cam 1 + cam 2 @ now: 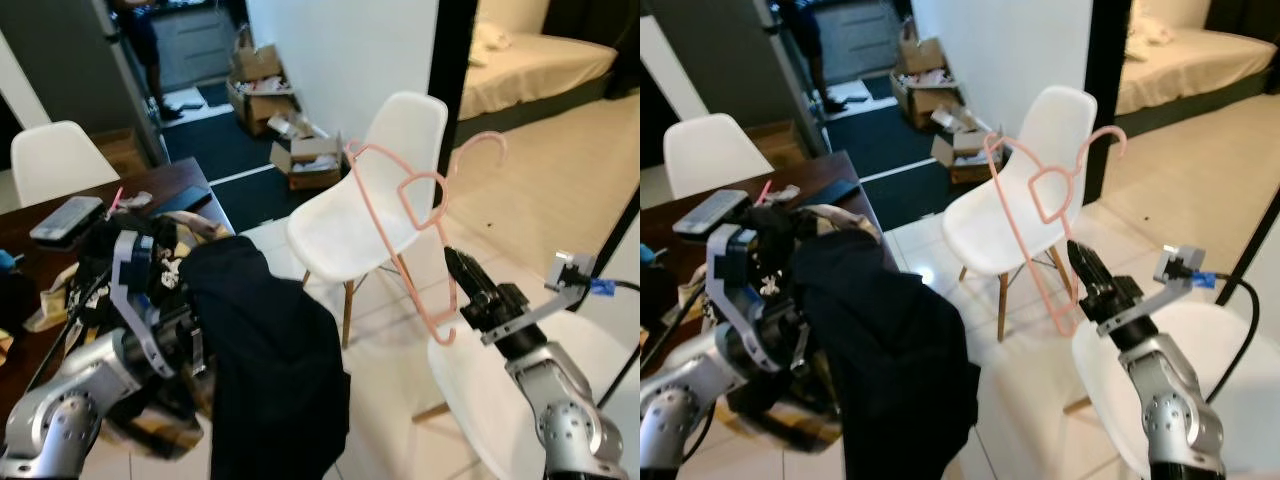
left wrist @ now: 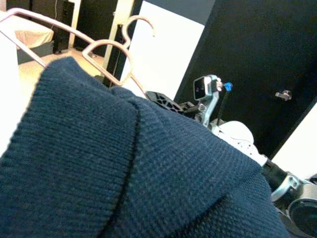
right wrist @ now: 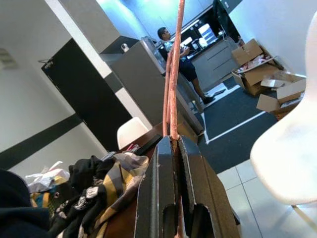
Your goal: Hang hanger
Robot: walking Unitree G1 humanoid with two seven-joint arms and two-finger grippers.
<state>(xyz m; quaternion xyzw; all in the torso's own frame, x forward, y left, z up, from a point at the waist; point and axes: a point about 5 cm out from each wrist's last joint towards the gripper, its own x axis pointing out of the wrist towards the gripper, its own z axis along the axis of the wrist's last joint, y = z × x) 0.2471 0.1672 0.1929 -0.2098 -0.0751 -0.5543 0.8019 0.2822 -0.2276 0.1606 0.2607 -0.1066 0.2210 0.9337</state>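
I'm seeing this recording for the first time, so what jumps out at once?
The right gripper holds a pink hanger upright in front of a white chair by the white wall. At the robot's left, a dark knitted garment drapes over the left gripper beside a wooden table heaped with clothes. A person stands in the kitchen beyond.

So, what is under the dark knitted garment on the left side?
The left end effector carries the dark navy knitted garment; patterned clothes hang beneath. Whether its fingers are open or closed is covered by the cloth.
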